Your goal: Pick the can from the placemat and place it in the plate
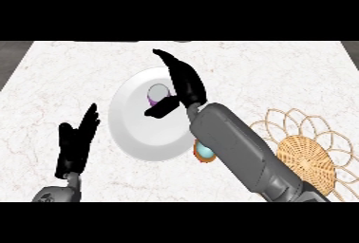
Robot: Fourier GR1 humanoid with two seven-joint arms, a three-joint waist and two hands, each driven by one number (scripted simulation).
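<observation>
The white marble-patterned counter top (pixel 63 71) carries everything here and spreads out on all sides of both hands. Next in size, the round woven wicker placemat with looped edging (pixel 308 152) lies behind the right forearm, off to its outer side, with no can on it. The white round plate (pixel 144 137) sits directly under the right hand (pixel 184 88), reaching toward the left hand's side. That right hand hangs over the plate with fingers straight and spread and the thumb held apart, grasping nothing; by the look of it the hand is opened this way because its load is set down. The left hand (pixel 76 140) rests open, fingers up, near the plate's edge, taking no part. Just below the right wrist, touching the plate's rim, sits a small orange and pale-blue object (pixel 203 153). Smallest, the little purple-and-white can (pixel 157 93) lies in the plate between the right hand's thumb and fingers, apparently free of them.
</observation>
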